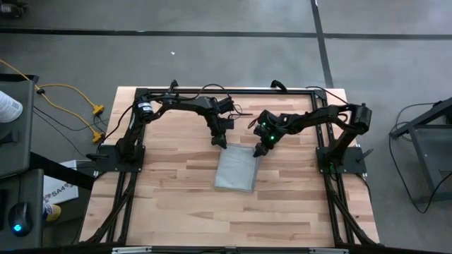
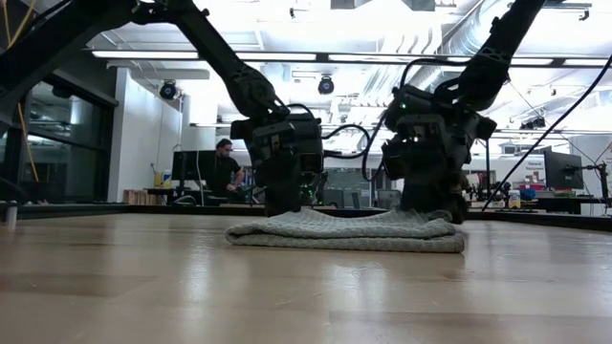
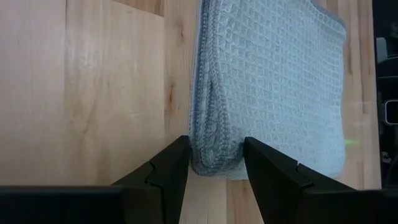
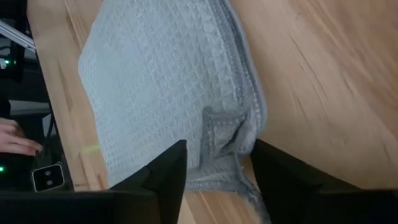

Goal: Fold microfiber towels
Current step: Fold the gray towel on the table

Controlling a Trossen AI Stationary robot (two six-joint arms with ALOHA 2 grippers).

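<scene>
We see the microfiber towel [image 1: 237, 168] lying folded near the middle of the counter [image 1: 169, 204]. Our left pincer [image 1: 221, 144] and right pincer [image 1: 258, 150] each straddle one far corner, jaws spread, the cloth edge between the fingers but not clamped. We judge they stand there to take those corners for another fold.

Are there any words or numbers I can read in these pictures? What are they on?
"SA4": partial print on a white box on the floor left of the table; the rest is cut off.
White container at the left edge: print too blurred to read.
Towel: no writing shows.
</scene>
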